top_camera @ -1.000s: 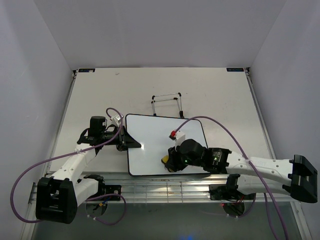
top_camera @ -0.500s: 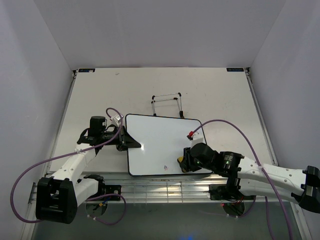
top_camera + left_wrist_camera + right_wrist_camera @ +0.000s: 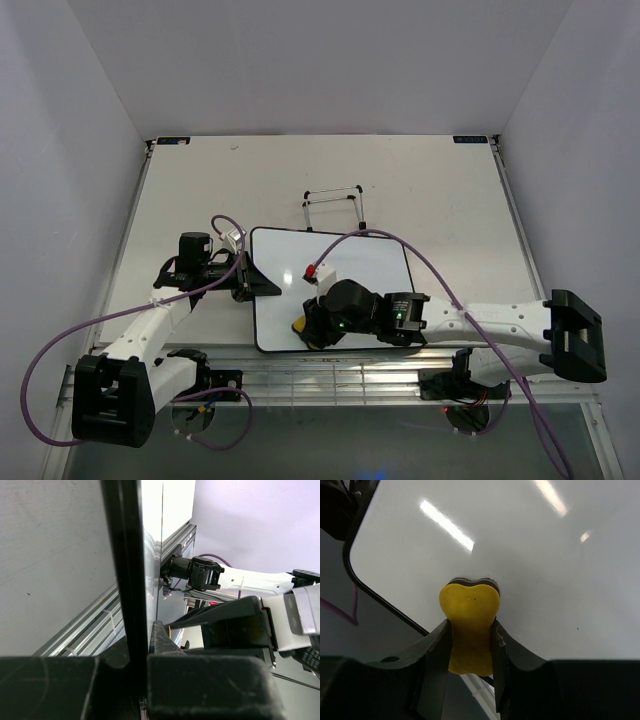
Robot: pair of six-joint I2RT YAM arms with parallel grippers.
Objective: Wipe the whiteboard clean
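The whiteboard (image 3: 370, 262) is held up above the table, a white sheet in a thin black frame; no scribbles show on the part I can see. My left gripper (image 3: 266, 285) is shut on its left edge. In the left wrist view the black frame (image 3: 125, 555) runs edge-on between the jaws of that gripper (image 3: 142, 647). My right gripper (image 3: 305, 326) is shut on a yellow bone-shaped eraser (image 3: 469, 625) and presses it onto the board (image 3: 530, 555) near its front-left corner. That corner's black rim (image 3: 370, 587) shows beside the right gripper (image 3: 469, 642).
A thin silver-grey stand with black joints lies on the table just behind the board. A metal rail (image 3: 330, 378) runs along the near table edge by the arm bases. Purple cables (image 3: 440, 265) arch over the board's right side.
The right gripper with the eraser swept to the right along the board's front edge, then back left to the front-left corner. The left gripper and the board stayed where they were.
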